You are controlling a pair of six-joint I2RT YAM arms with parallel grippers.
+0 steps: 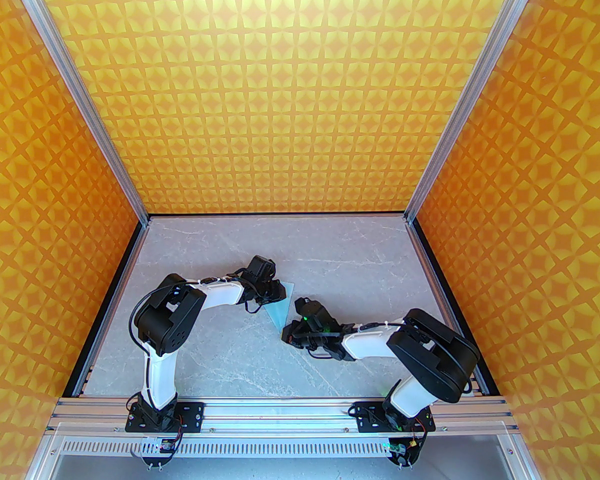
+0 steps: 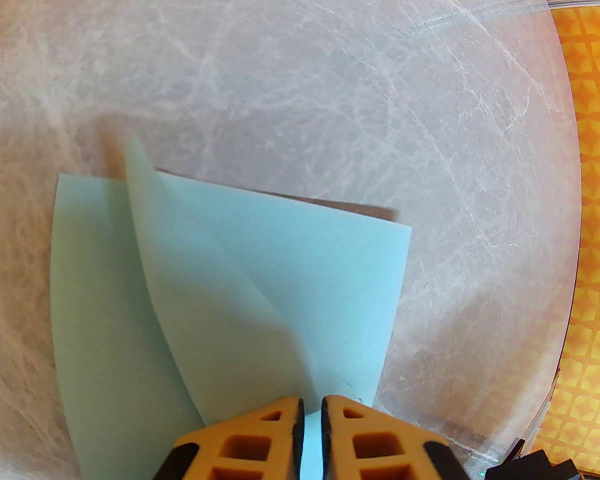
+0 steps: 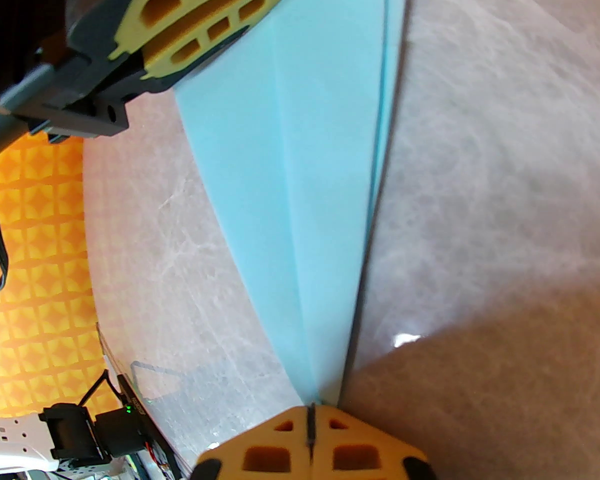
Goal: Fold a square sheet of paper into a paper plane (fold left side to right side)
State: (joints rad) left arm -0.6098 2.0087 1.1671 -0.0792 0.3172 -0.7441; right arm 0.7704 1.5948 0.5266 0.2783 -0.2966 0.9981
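The square sheet of paper (image 1: 280, 310), pale light blue and folded into a narrow pointed shape, lies on the table between my two grippers. My left gripper (image 1: 278, 292) is at its wide far end. In the left wrist view that gripper (image 2: 312, 408) is slightly open over the paper (image 2: 280, 278), and a flap curls up to the left. My right gripper (image 1: 289, 332) is at the near pointed tip. In the right wrist view it (image 3: 310, 413) is shut, with the tip of the paper (image 3: 320, 168) touching its fingertips. I cannot tell whether the tip is pinched or pressed down.
The grey marble tabletop (image 1: 220, 358) is walled by orange patterned panels (image 1: 290, 93) at the back and both sides. An aluminium rail (image 1: 280, 410) carrying the arm bases runs along the near edge. The left gripper's fingers (image 3: 195, 28) appear at the top of the right wrist view.
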